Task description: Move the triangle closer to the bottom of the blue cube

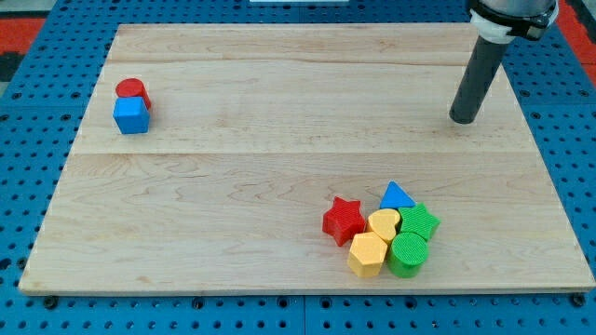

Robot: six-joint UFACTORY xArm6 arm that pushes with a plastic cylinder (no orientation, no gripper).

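Note:
The blue triangle [398, 196] lies at the view's lower right, at the top of a cluster of blocks. The blue cube [131, 115] sits at the view's upper left with a red cylinder [132, 90] touching its top side. My tip [462, 119] rests on the board at the view's upper right, well above and to the right of the triangle and far to the right of the blue cube. It touches no block.
Packed against the triangle are a red star [344, 220], a yellow heart [383, 223], a green star [418, 221], a yellow hexagon [367, 254] and a green cylinder [408, 254]. The wooden board [279, 112] lies on a blue pegboard.

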